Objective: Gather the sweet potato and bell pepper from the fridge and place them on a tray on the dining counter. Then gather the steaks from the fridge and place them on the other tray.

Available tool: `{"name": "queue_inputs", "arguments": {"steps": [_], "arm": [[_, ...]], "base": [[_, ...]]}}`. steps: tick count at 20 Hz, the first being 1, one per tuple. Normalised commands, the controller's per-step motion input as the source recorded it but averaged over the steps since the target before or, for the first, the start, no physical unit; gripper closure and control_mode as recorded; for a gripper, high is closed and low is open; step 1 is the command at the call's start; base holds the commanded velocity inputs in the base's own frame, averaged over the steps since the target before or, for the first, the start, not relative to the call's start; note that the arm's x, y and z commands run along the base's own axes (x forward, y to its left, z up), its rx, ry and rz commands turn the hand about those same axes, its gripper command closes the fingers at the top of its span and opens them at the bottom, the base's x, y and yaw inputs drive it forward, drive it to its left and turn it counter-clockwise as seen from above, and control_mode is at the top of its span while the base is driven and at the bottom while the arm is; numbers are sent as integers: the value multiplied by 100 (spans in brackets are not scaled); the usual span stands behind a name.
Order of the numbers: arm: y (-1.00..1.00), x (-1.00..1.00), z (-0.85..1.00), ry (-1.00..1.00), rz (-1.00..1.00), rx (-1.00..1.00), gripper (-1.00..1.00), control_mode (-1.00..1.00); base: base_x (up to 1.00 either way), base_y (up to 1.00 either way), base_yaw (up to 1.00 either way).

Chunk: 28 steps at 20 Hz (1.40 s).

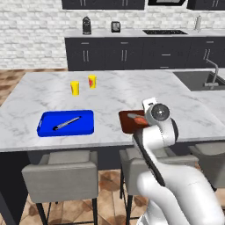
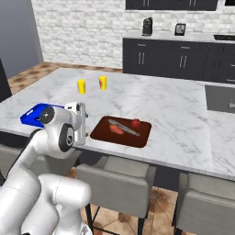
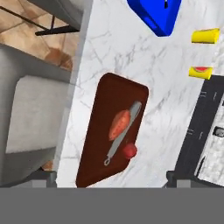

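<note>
My gripper's open, holding nothing, above brown tray (image 3: 94, 144) w/ pepper (image 3: 129, 151), sweet potato (image 3: 119, 124) on counter (image 3: 113, 52).

We see two small yellow cups (image 1: 75, 88) standing side by side on far part of marble top, one bearing red mark (image 1: 92, 81). Grey long-handled utensil (image 1: 67, 123) lies diagonal in blue tray. Grey upholstered stools (image 1: 60, 175) tucked under near edge. Behind, we note dark wall cabinets with silver handles (image 1: 125, 53), black coffee machine (image 1: 86, 25) and small dark toaster (image 1: 115, 27) on their worktop. Steel sink with tap (image 1: 212, 74) set at right. White brick wall (image 1: 30, 35) behind.
</note>
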Motion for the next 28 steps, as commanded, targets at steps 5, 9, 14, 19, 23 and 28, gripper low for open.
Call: {"name": "queue_inputs", "arguments": {"steps": [5,9,14,19,23,28], "arm": [[-7,-62,72,0,20,-27,-100,-100],[-2,-78,48,0,26,-3,-100,-100],[0,-68,40,4,23,0,-100,-100],[0,-14,17,15,21,0,-100,-100],[-1,5,-22,4,16,0,-100,-100],[-6,0,-35,0,9,0,-100,-100]], "base": [[0,0,0],[0,0,0],[0,0,0],[0,0,0],[0,0,0],[0,0,0]]}}
